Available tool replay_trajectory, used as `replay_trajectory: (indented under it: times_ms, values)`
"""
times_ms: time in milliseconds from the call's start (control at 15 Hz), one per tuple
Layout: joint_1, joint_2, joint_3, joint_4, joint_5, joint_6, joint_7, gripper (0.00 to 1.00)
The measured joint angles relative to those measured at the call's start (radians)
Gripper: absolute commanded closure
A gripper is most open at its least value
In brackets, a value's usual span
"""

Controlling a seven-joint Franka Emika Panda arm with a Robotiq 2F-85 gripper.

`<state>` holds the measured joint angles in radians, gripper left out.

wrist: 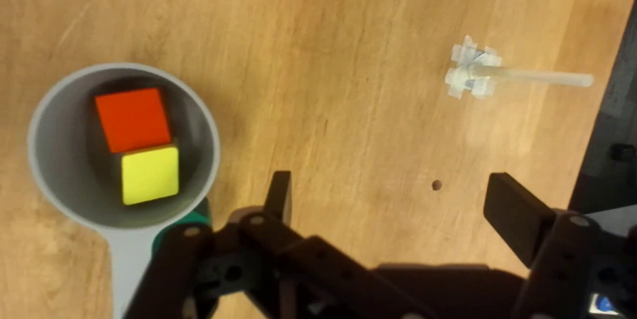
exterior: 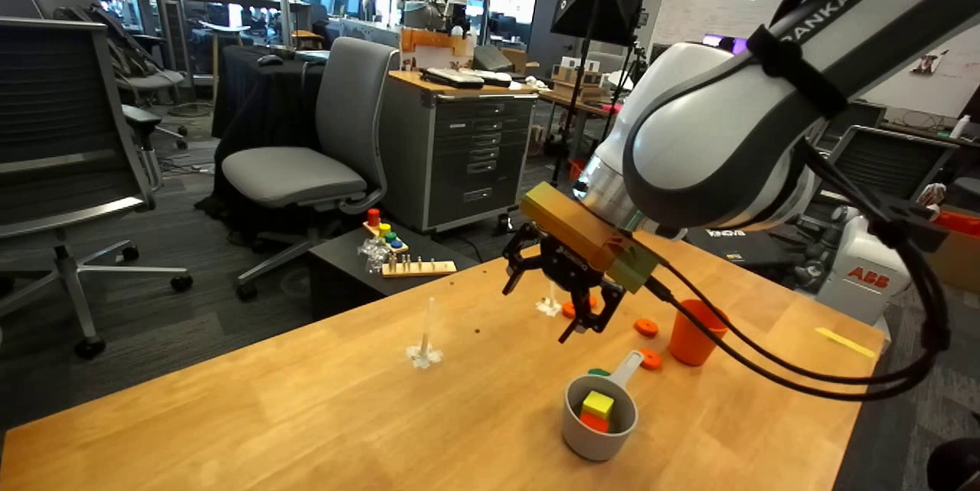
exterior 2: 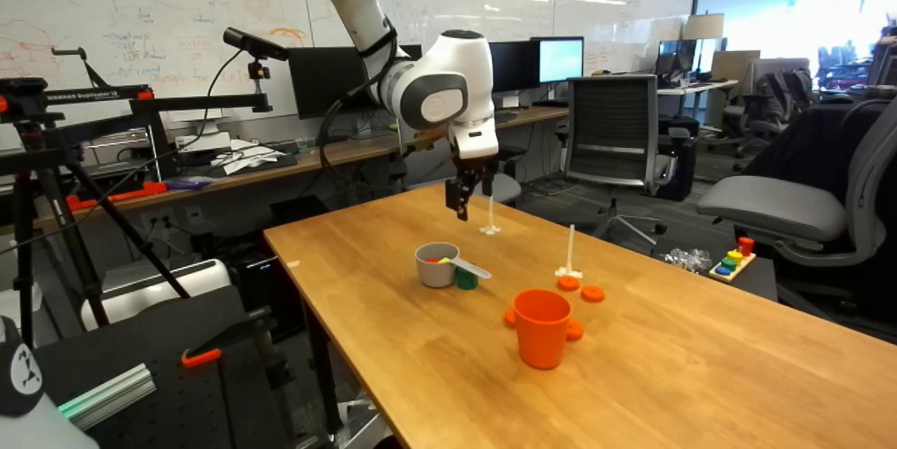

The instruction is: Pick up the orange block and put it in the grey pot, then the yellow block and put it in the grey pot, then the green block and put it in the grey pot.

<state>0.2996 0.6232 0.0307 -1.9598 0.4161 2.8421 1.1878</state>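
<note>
Inside the pot sit the orange block and yellow block; beside it, the green block remains; the tool gapes empty.

Left of the fingers in the wrist view, the round grey pot stands upright. Inside lie the orange block and, nearer the fingers, the yellow block. The green block sits outside, beside the pot's handle, partly hidden by a finger.
</note>
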Motion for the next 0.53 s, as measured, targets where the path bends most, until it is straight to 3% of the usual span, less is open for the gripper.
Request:
replay_trajectory:
  times_ms: [533]
  values:
    - [0.022,-0.066,-0.050,-0.103,-0.037,0.003,0.166,0.00]
